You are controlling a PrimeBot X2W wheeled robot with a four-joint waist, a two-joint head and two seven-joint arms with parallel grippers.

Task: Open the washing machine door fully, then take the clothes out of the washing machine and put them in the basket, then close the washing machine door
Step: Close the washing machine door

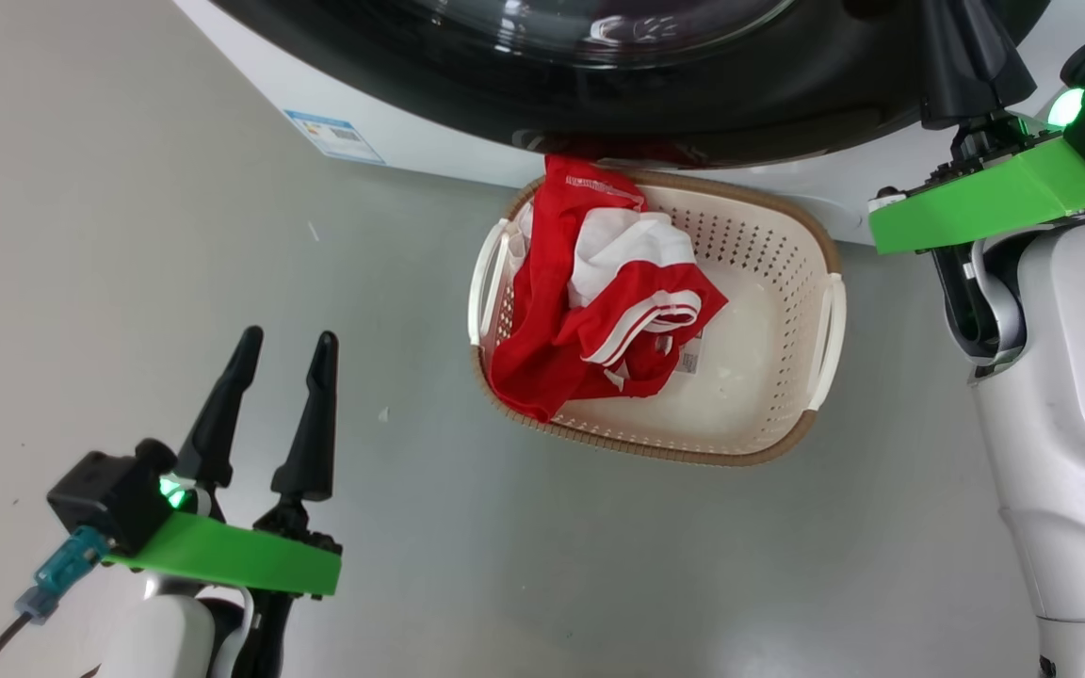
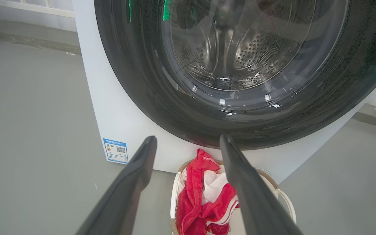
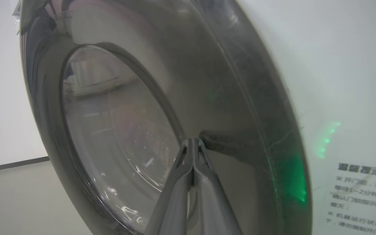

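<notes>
**Washing machine door** (image 2: 135, 81): lies against the front of the washing machine (image 2: 116, 124). Its top is cut off, and the latch cannot be made out.
**Clothes** (image 1: 580, 320): red-and-white heap in the left half of the basket (image 1: 769, 282), one end draped over the far rim beneath the door.
**Basket**: on the floor (image 1: 128, 235), just beside the washer's base; its paper label (image 1: 688, 358) is partly covered.
**Right gripper** (image 3: 193, 141): fingers pressed together, empty, tips at the door's black rim; contact unclear.
**Left gripper** (image 1: 286, 341): fingers spread wide, empty, left of the basket.

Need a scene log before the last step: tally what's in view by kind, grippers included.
Washing machine: 1
Washing machine door: 1
Basket: 1
Clothes pile: 1, separate garments can't be counted
Blue label: 1
Grippers: 2, left gripper and right gripper
Total: 7
</notes>
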